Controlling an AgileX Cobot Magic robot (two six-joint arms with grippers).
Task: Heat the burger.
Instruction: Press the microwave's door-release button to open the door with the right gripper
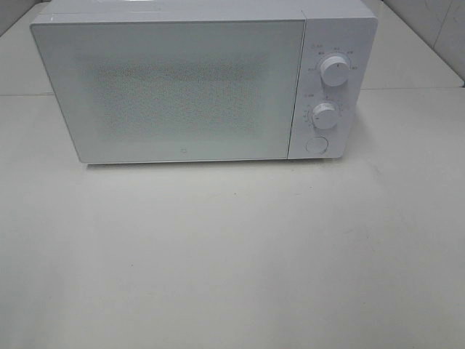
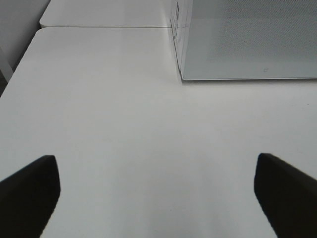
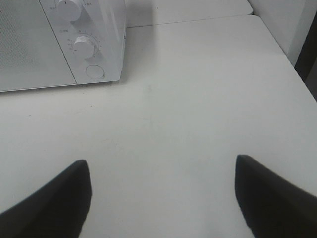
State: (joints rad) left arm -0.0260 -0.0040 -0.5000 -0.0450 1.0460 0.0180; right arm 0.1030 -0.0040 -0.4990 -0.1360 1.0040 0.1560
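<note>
The burger is not seen in any view; its place cannot be told. A white microwave (image 1: 174,87), door shut, is noted at upper frame on the white table (image 1: 232,254). The left gripper (image 2: 156,161) and the right gripper (image 3: 162,163) are each held wide apart, empty, over the table.

- One white microwave (image 1: 174,87), in the upper half of the high view.
- Two round knobs on it: upper knob (image 1: 335,70), lower knob (image 1: 325,115).
- One round button (image 1: 316,145), under them.
- Two white tables: near table (image 1: 232,262), far table (image 1: 414,65).
- Two grippers: left gripper (image 2: 154,157), right gripper (image 3: 161,160).
</note>
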